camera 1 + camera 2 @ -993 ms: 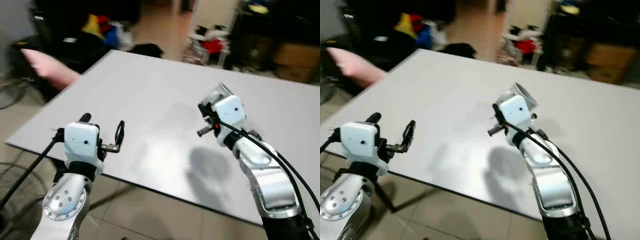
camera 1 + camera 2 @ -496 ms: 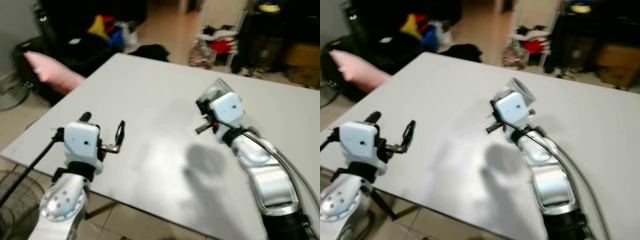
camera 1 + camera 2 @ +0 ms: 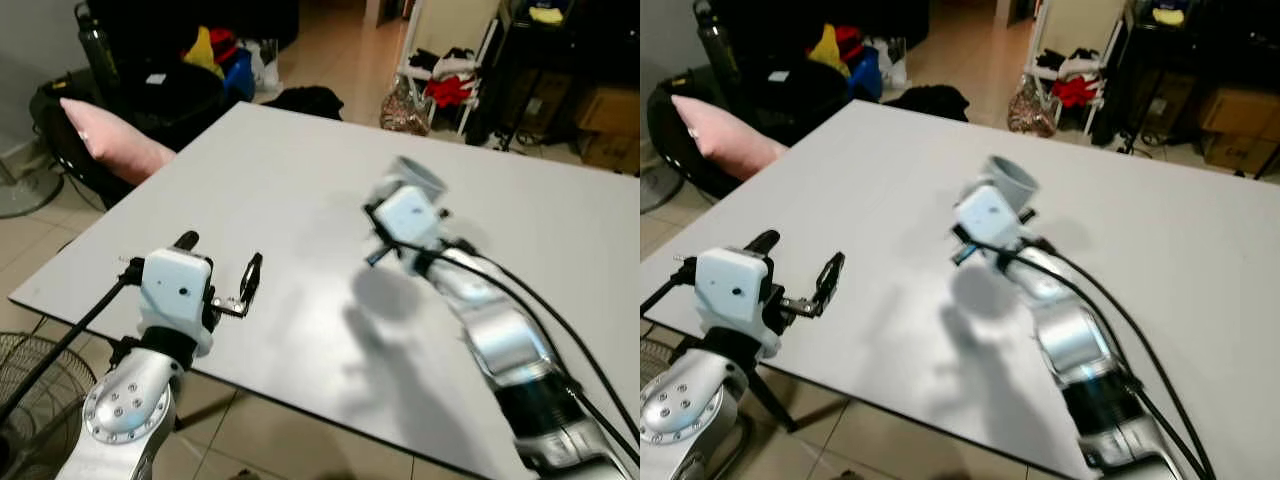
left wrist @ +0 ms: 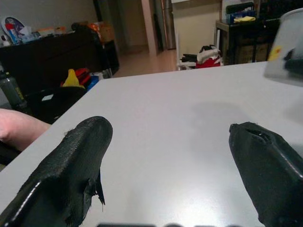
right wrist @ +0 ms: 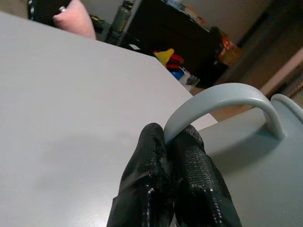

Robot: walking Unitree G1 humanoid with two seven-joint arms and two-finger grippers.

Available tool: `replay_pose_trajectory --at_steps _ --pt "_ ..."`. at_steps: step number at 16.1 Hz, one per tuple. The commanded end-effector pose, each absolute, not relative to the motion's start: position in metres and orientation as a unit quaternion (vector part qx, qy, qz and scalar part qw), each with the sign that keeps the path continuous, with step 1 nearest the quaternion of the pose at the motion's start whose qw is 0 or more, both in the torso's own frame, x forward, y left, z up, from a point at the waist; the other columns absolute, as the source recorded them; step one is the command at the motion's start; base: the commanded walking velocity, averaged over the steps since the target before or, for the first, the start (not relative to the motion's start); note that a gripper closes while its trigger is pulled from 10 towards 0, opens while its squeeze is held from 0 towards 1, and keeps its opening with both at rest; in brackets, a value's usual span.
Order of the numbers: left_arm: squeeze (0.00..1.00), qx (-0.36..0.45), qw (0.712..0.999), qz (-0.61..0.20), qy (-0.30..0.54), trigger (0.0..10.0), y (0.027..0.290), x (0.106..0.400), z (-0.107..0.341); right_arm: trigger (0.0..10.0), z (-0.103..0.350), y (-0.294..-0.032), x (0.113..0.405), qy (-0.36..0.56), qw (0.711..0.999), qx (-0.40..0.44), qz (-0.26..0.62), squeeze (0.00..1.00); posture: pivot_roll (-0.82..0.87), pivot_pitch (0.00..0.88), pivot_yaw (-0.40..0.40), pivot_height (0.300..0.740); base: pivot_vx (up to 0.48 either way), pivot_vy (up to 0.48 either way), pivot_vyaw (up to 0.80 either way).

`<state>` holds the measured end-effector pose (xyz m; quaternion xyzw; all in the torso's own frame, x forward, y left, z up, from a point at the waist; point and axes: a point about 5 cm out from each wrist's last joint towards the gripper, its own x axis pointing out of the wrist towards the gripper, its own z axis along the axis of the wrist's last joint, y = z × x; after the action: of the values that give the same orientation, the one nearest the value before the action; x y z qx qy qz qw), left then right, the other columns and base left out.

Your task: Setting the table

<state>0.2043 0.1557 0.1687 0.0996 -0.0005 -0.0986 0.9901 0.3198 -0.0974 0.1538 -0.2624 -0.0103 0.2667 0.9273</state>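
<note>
Right gripper [image 5: 173, 156] clamped on handle of grey mug [image 3: 415, 178], held above table [image 3: 290, 180]; left gripper [image 4: 170, 165] jaws wide apart, nothing between them

pink cushion [image 3: 110, 140] beside the table's far left corner, floor fan [image 3: 28, 395] below the near edge

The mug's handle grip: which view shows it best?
The right wrist view: the right gripper is pinched shut on the handle of the pale blue mug. The eye views show its open mouth past the gripper; the left wrist view shows a blurred edge.
</note>
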Motion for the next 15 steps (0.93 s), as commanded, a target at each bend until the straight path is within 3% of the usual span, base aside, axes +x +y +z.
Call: replay_pose_trajectory --at_steps 1,4,8,13,15 --pt "0.00 0.103 0.989 -0.103 0.008 10.0 0.156 0.204 0.167 10.0 0.154 -0.093 0.325 -0.022 0.921 -0.278 0.273 0.00 0.00 0.006 0.002 0.740 0.000 0.000 0.00" --pt "0.00 0.107 0.988 -0.109 0.014 10.0 0.159 0.199 0.167 10.0 0.134 -0.077 0.346 -0.030 0.888 -0.351 0.295 0.00 0.02 0.023 -0.005 0.740 0.000 0.000 0.00" --pt "0.00 0.096 0.985 -0.139 0.026 10.0 0.154 0.189 0.168 10.0 0.127 -0.060 0.360 -0.039 0.872 -0.386 0.300 0.00 0.06 0.068 -0.006 0.740 0.000 0.000 0.00" --pt "0.00 0.081 0.973 -0.207 0.057 10.0 0.138 0.167 0.168 10.0 0.114 -0.045 0.361 -0.061 0.835 -0.458 0.299 0.00 0.11 0.171 0.005 0.740 0.000 0.000 0.00" --pt "0.00 0.079 0.972 -0.213 0.059 10.0 0.136 0.163 0.170 10.0 0.112 -0.044 0.361 -0.063 0.835 -0.460 0.294 0.00 0.13 0.190 0.009 0.740 0.000 0.000 0.00"
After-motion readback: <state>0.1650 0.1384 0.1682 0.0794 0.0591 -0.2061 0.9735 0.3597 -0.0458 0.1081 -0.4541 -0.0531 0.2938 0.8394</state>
